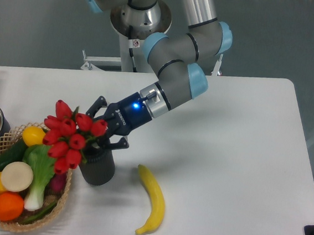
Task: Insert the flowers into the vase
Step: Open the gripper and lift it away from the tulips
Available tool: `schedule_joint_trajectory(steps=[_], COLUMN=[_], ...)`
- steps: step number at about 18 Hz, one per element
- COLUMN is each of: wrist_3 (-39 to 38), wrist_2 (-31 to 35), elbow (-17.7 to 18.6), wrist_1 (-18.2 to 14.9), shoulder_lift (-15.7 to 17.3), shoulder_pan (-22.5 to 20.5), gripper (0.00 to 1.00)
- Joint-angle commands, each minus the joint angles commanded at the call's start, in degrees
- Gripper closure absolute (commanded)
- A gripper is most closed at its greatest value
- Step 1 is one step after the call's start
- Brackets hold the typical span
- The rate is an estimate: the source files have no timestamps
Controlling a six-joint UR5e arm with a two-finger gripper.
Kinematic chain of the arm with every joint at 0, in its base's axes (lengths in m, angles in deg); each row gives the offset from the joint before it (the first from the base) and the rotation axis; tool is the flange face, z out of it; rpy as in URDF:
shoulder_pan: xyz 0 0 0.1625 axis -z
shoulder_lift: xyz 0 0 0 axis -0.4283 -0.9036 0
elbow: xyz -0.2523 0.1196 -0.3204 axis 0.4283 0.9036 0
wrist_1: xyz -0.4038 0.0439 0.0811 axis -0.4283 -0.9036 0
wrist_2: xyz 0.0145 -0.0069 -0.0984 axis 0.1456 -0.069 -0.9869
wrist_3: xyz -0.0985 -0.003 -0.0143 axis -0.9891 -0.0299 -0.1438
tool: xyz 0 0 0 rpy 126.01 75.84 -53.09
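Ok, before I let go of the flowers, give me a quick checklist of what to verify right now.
1. Stems inside the vase mouth: cannot tell, the flowers and end effector hide the rim.
2. End effector grip on the flowers: ok, it looks closed on the stems.
3. Vase upright on the table: ok.
4. Flowers upright: not ok, heads lean left toward the basket.
5. Banana clear of the vase: ok, a gap shows between them.
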Motion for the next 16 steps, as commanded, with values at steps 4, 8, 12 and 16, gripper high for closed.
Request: schedule_joint_trajectory(steps=[4, 8, 12, 16], wrist_3=[-0.17, -0.35, -0.53, -0.26], wrist_2=[0.09, 0.09, 2.7, 18.77], elbow=[1.92, 2.9, -0.51, -7.8], wrist_1=[-0.17, -0.26, -0.26, 0.09], shoulder_lift=[4.72, 8.53, 8.53, 7.13], shoulder_pan=[-3.77, -8.96, -15.46, -17.32], gripper=[0.0, 0.0, 0.0, 0.0])
